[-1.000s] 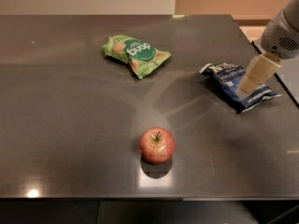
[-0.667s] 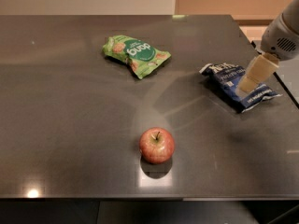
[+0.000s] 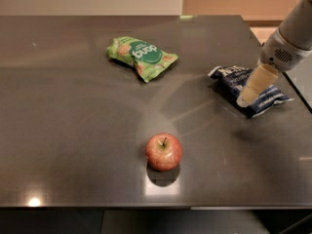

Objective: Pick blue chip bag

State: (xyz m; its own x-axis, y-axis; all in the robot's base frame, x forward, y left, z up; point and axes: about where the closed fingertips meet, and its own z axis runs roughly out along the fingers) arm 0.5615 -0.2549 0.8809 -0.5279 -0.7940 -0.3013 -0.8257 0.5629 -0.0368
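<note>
1. Dark grey table (image 3: 73,130) fills most of the frame, with a pale wall behind it.
2. At the right edge, the blue chip bag (image 3: 233,81) lies flat and crinkled.
3. Coming in from the upper right, the gripper (image 3: 246,97) is angled down with its tip over the bag; whether it is spread or closed cannot be told.
4. A green snack bag (image 3: 141,56) lies at upper centre.
5. A red apple (image 3: 164,151) stands at lower centre, well apart from both bags.

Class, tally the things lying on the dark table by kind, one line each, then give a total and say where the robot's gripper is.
Snack bags: 2 (green bag, blue chip bag)
Apples: 1 (apple)
Total: 3
The gripper is over the blue chip bag, on the right side.
</note>
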